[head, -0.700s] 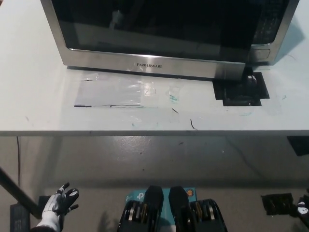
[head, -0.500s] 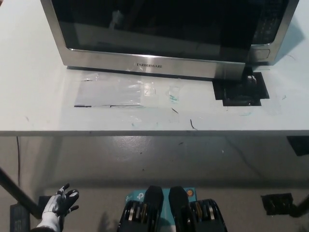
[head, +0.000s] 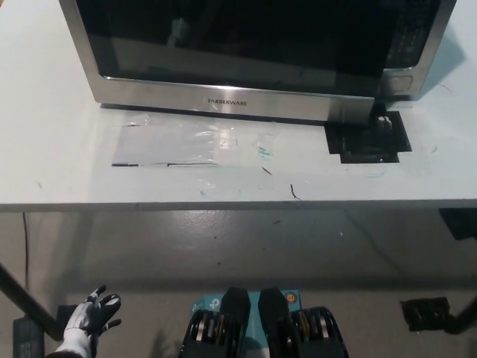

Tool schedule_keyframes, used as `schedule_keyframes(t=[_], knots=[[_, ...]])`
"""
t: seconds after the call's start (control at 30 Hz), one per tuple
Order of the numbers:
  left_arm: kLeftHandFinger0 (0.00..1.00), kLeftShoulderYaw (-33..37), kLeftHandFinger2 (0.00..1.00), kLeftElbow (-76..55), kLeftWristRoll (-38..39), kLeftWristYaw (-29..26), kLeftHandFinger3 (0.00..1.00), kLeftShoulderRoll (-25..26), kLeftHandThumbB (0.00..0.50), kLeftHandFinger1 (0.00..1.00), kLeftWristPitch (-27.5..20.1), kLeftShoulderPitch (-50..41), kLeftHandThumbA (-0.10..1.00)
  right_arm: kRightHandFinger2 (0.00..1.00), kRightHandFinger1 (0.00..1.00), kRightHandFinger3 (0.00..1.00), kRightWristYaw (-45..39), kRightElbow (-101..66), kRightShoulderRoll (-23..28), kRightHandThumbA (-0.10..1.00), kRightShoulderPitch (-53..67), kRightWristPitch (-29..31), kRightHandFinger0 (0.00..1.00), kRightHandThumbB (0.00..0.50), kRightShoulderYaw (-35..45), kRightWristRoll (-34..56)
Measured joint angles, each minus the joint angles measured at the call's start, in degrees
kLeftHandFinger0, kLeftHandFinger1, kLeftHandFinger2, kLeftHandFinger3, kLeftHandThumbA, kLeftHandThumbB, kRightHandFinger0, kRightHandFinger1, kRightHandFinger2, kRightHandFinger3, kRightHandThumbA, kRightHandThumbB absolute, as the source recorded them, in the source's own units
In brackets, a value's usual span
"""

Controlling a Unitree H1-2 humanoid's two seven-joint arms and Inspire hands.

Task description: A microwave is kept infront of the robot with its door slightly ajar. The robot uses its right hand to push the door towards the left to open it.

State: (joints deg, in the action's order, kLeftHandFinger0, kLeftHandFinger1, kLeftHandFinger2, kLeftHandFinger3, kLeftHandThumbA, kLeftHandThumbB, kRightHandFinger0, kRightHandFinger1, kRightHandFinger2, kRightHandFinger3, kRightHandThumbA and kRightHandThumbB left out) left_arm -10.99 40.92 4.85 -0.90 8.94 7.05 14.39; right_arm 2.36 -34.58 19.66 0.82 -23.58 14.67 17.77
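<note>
A stainless-steel microwave (head: pixel 227 101) with a dark glass door (head: pixel 223 45) stands at the back of the white table (head: pixel 59 156). The door's right edge (head: pixel 356 110) sticks out a little from the body, beside the control panel (head: pixel 410 37). My white left hand (head: pixel 89 319) rests low at the bottom left, below the table's front edge, with its fingers spread and nothing in it. My black right hand does not show in the head view.
Clear tape (head: pixel 179 142) and a black tape patch (head: pixel 365 138) lie on the table before the microwave. On the floor are a black object (head: pixel 425 313) at the right and a dark slanted bar (head: pixel 22 298) at the left.
The right hand, seen at the bottom right edge 0.7 s ago, has risen out of the picture. The whole view has shifted slightly; the microwave and the left hand have not moved.
</note>
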Motion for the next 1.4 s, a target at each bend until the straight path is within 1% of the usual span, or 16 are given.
schedule_keyframes(t=[0.27, 0.47, 0.5, 0.57, 0.7, 0.73, 0.8, 0.83, 0.97, 1.03, 1.07, 1.2, 1.23, 1.27, 1.3, 1.4], knots=[[0.85, 0.5, 1.00, -0.8, 0.0, 0.0, 1.00, 0.1, 0.131, 0.90, 0.4, -0.4, 0.33, 0.88, 0.80, 1.00, 2.9, 3.3, 1.8, 0.28, -14.1, -2.4, 0.53, 0.189, -5.3, 1.5], [0.85, 0.5, 1.00, -0.8, 0.0, 0.0, 1.00, 0.0, 0.137, 0.89, 0.4, -0.3, 0.32, 0.92, 0.84, 1.00, 4.0, 11.2, -0.1, 0.31, -24.8, -3.0, 0.57, 0.181, -7.1, 0.9], [0.86, 0.5, 1.00, -0.8, 0.0, 0.0, 1.00, 0.0, 0.134, 0.89, 0.4, -0.3, 0.32, 0.92, 0.87, 1.00, 4.0, 12.5, -0.4, 0.30, -25.8, -3.0, 0.61, 0.182, -7.1, 0.7], [0.86, 0.5, 1.00, -0.8, 0.0, 0.0, 1.00, 0.1, 0.139, 0.89, 0.4, -0.5, 0.32, 0.91, 0.87, 1.00, 3.9, 15.9, -1.5, 0.33, -28.0, -2.8, 0.63, 0.175, -7.2, 0.2], [0.84, 0.6, 1.00, -0.8, 0.0, 0.0, 1.00, 0.0, 0.135, 0.89, 0.4, -0.5, 0.33, 0.91, 0.85, 1.00, 3.6, 23.5, -2.9, 0.36, -31.5, -1.9, 0.66, 0.206, -7.5, -1.0], [0.83, 0.6, 1.00, -0.8, 0.0, 0.0, 1.00, 0.0, 0.154, 0.87, 0.4, -0.5, 0.32, 0.90, 0.84, 1.00, 3.5, 24.6, -3.0, 0.38, -32.0, -1.6, 0.64, 0.212, -7.5, -1.2], [0.83, 0.5, 1.00, -0.8, 0.0, 0.0, 1.00, 0.0, 0.158, 0.87, 0.4, -0.6, 0.31, 0.90, 0.84, 1.00, 3.4, 30.2, -3.5, 0.38, -34.5, 0.0, 0.64, 0.209, -7.7, -1.9], [0.83, 0.5, 1.00, -0.8, 0.0, 0.0, 1.00, 0.0, 0.152, 0.87, 0.4, -0.6, 0.31, 0.90, 0.83, 1.00, 3.3, 32.2, -3.7, 0.35, -35.4, 0.4, 0.63, 0.178, -7.7, -2.4], [0.87, 0.6, 1.00, -0.9, 0.0, -0.1, 1.00, 0.0, 0.130, 0.90, 0.4, -0.8, 0.34, 0.94, 0.88, 1.00, 3.3, 38.5, -4.4, 0.31, -38.5, 2.7, 0.65, 0.128, -7.8, -3.6], [0.86, 0.6, 1.00, -1.0, 0.0, -0.1, 1.00, 0.0, 0.131, 0.90, 0.4, -0.9, 0.33, 0.93, 0.89, 1.00, 3.3, 40.5, -4.6, 0.29, -39.3, 3.5, 0.66, 0.129, -7.8, -4.0], [0.85, 0.6, 1.00, -1.1, 0.0, -0.1, 1.00, 0.0, 0.126, 0.90, 0.4, -1.0, 0.34, 0.88, 0.87, 1.00, 3.2, 42.1, -4.8, 0.27, -40.0, 4.1, 0.66, 0.135, -7.8, -4.4], [0.86, 0.7, 1.00, -1.2, -0.1, -0.1, 1.00, 0.0, 0.138, 0.91, 0.4, -1.4, 0.35, 0.84, 0.85, 0.96, 3.2, 47.4, -5.6, 0.26, -42.2, 5.7, 0.64, 0.172, -7.7, -5.3], [0.85, 0.8, 1.00, -1.5, -0.1, -0.1, 1.00, 0.0, 0.141, 0.90, 0.4, -1.5, 0.36, 0.84, 0.85, 0.95, 3.2, 49.4, -5.9, 0.26, -43.0, 6.3, 0.64, 0.186, -7.7, -5.5], [0.86, 0.9, 1.00, -1.6, -0.1, -0.1, 1.00, 0.0, 0.135, 0.91, 0.4, -1.6, 0.35, 0.89, 0.86, 0.95, 3.1, 50.9, -6.1, 0.27, -43.7, 6.7, 0.62, 0.199, -7.7, -5.6], [0.85, 1.0, 1.00, -1.8, -0.2, -0.1, 1.00, 0.0, 0.134, 0.90, 0.4, -1.7, 0.36, 0.90, 0.87, 0.95, 3.1, 52.2, -6.3, 0.26, -44.4, 7.0, 0.62, 0.189, -7.7, -5.8], [0.85, 1.0, 1.00, -2.1, -0.2, 0.0, 1.00, 0.0, 0.129, 0.89, 0.5, -1.9, 0.36, 0.89, 0.88, 0.95, 2.9, 55.8, -6.7, 0.26, -46.5, 7.7, 0.64, 0.208, -7.7, -6.0]])
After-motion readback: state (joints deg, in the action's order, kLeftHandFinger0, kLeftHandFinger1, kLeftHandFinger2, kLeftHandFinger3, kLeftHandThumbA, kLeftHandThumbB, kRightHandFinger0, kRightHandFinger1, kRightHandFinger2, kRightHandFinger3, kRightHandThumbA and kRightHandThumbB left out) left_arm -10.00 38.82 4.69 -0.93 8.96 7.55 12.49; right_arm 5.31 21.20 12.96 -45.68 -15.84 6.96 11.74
